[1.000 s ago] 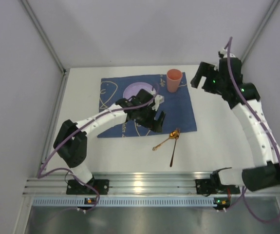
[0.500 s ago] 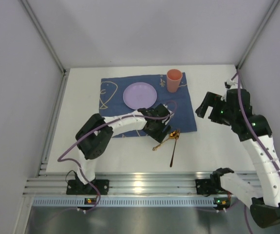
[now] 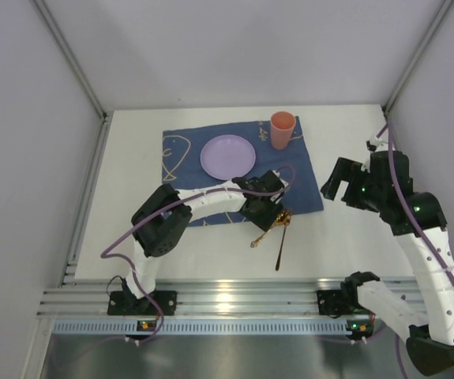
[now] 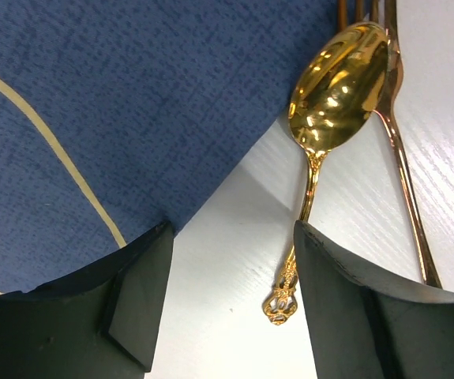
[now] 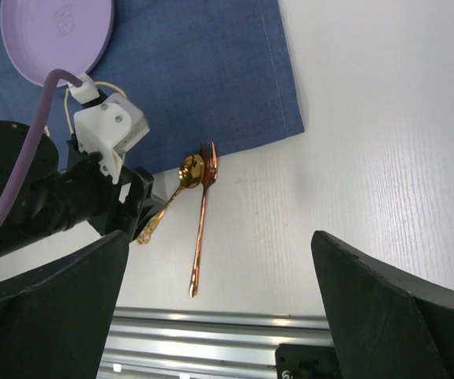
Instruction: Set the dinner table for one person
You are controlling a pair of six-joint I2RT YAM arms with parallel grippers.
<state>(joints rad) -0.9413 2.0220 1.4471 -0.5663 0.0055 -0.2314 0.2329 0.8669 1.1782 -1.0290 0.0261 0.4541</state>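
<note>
Top view: the white table [image 3: 345,245] carries a blue placemat [image 3: 305,178] with a plate [image 3: 227,155] and cup [image 3: 283,129]. A gold spoon [image 3: 268,230] and fork [image 3: 280,249] lie off its near corner.

Left wrist: left jaws partly open astride the spoon's handle, not gripping.

Right wrist: right jaws wide open, empty.

The table [image 3: 345,237] is plain white with a faint grain, and its ribbed rail [image 3: 234,298] is silver. The placemat [image 3: 305,185] is dark blue, crossed by thin cream line drawings (yellowish up close). On it, the plate [image 3: 227,155] is pale lilac and the cup [image 3: 282,130] salmon-orange. The spoon [image 4: 333,87] is bright polished gold; the fork [image 4: 408,205] beside it is a redder copper. The left pincer [image 4: 234,308] and right pincer [image 5: 227,308] are matt black, and the cable [image 5: 42,118] is purple.
</note>
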